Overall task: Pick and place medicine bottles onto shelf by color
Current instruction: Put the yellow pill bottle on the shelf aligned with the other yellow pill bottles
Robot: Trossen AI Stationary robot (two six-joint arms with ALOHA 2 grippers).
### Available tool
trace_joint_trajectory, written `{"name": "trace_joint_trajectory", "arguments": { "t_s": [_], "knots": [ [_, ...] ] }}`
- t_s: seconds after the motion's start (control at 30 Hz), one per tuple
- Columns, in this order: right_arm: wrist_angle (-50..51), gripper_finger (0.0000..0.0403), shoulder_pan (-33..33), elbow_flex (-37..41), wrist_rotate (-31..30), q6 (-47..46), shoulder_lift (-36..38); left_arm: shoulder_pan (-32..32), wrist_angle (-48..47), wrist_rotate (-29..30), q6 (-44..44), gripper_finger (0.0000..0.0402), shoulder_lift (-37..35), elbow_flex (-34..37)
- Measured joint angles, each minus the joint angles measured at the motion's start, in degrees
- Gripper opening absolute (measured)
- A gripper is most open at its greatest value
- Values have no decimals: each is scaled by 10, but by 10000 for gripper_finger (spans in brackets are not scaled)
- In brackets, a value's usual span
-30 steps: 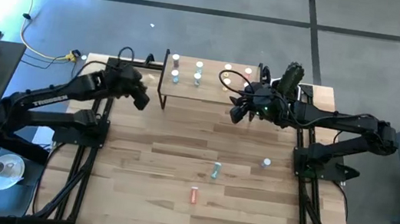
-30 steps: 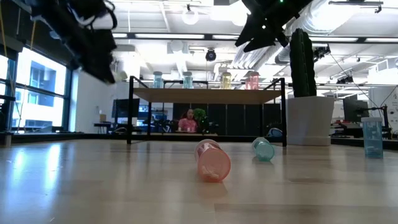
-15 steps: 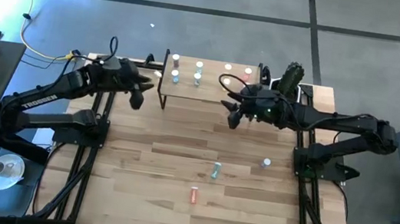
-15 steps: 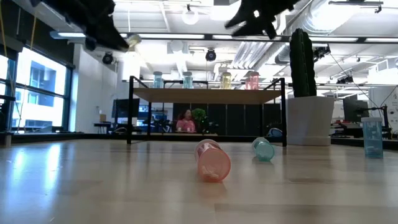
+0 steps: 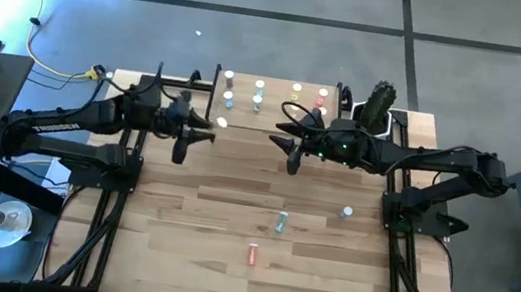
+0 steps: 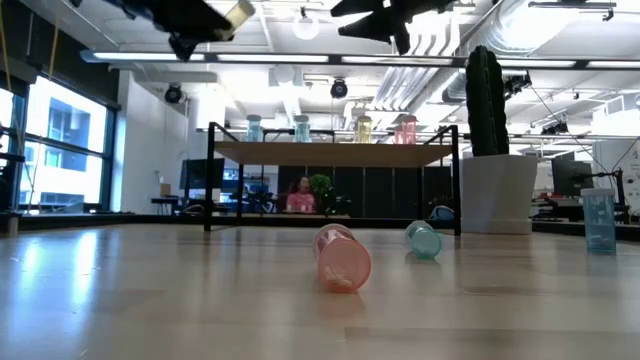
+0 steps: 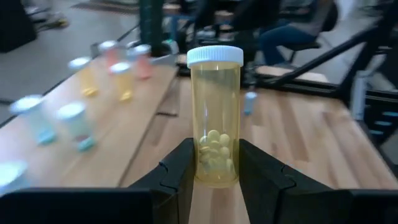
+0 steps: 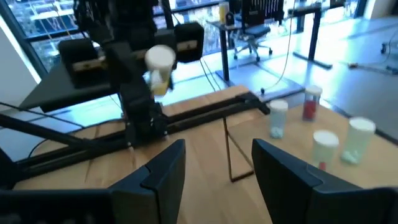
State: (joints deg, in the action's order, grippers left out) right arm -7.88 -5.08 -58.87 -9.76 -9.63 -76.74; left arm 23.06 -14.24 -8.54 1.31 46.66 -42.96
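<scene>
Left gripper pinches 1 yellow bottle upright between its jaws beside the shelf; right gripper gapes empty.

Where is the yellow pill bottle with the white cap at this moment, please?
The yellow pill bottle is held off the table between the left gripper's fingers, near the shelf's left front corner in the high view.

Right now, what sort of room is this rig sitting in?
Probably an open office or lab: exposed ceiling ducts and strip lights, tall windows, and black swivel desk chairs beyond the light wooden table.
</scene>
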Motion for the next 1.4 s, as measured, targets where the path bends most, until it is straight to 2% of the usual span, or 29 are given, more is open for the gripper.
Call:
{"name": "trace_joint_trajectory", "arguments": {
  "t_s": [0.2, 0.43, 0.6, 0.83, 1.1, 1.4],
  "knots": [
    [-48, 177, 0, 0, 4, 11, -10, -50, 66, 1, 5, 97, 52, 0],
    [-88, 177, 0, 0, 69, 37, -10, -79, 150, 2, 10, 97, 122, 0],
    [-97, 177, 0, 0, 73, 60, -10, -91, 212, 2, 1, 97, 173, 0],
    [-94, 177, 0, 0, 149, 63, -10, -93, 265, 2, 0, 97, 225, 0],
    [-39, 177, 0, 0, 149, 59, -10, -93, 302, 2, -1, 97, 261, 0],
    [-17, 177, 0, 0, 149, 56, -10, -93, 349, 2, -18, 97, 268, 0]
  ]
}}
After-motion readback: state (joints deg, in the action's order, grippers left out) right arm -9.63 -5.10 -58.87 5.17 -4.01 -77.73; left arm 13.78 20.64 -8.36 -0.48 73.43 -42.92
